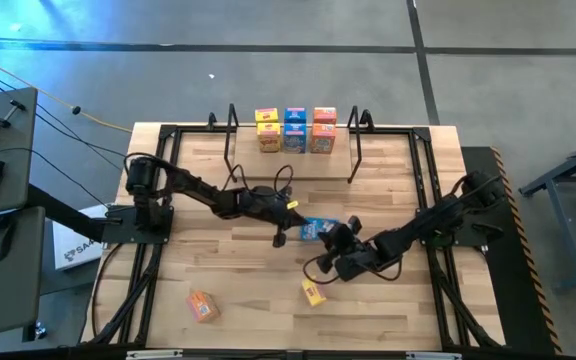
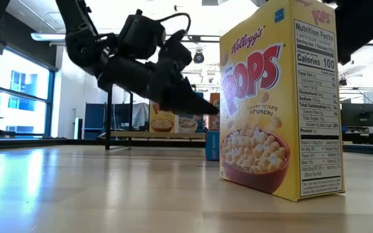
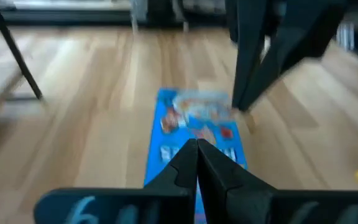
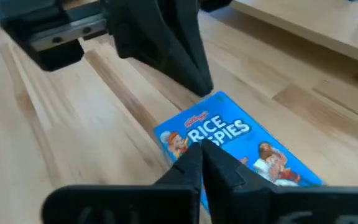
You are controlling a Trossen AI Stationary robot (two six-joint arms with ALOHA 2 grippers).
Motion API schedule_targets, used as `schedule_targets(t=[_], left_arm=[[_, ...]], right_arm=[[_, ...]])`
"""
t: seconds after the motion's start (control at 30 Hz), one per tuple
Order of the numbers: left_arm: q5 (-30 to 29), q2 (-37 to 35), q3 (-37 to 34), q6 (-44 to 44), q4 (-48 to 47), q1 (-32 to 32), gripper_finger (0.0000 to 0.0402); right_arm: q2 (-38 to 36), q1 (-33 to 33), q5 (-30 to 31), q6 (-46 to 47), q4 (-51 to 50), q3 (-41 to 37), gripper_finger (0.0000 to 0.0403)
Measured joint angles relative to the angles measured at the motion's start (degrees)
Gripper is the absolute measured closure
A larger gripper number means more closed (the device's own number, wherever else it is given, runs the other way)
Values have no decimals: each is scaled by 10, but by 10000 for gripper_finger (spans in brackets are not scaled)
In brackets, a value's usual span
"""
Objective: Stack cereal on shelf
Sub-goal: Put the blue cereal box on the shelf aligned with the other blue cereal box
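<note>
So far, six small cardboard cereal boxes (image 1: 295, 129) — yellow, blue and orange — are standing in two rows, one behind the other, on the light wooden shelf with black wire ends (image 1: 293, 160) at twelve o'clock. Three are waiting: a flat blue Rice Krispies box (image 1: 315, 229) at table centre, a yellow Corn Pops box (image 1: 314, 293) toward six, an orange box (image 1: 201, 306) toward seven. My left gripper (image 1: 281, 236) and right gripper (image 1: 334, 236) are flanking the blue box, jaws pressed shut on nothing. Whether either tip is touching it — I cannot tell.
</note>
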Motion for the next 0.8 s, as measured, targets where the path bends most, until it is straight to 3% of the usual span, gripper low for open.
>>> schedule_targets(t=[0.13,0.3,0.5,0.8], left_arm=[[-5,-24,1,5,-40,0,402],[-89,-31,0,57,-102,17,402],[-39,9,0,46,-57,50,402],[9,52,0,58,-21,49,402]], right_arm=[[-6,0,-16,2,6,0,402],[-5,5,-90,-35,35,0,402],[30,-9,-138,-83,68,0,402],[58,-31,-112,-93,76,0,402]])
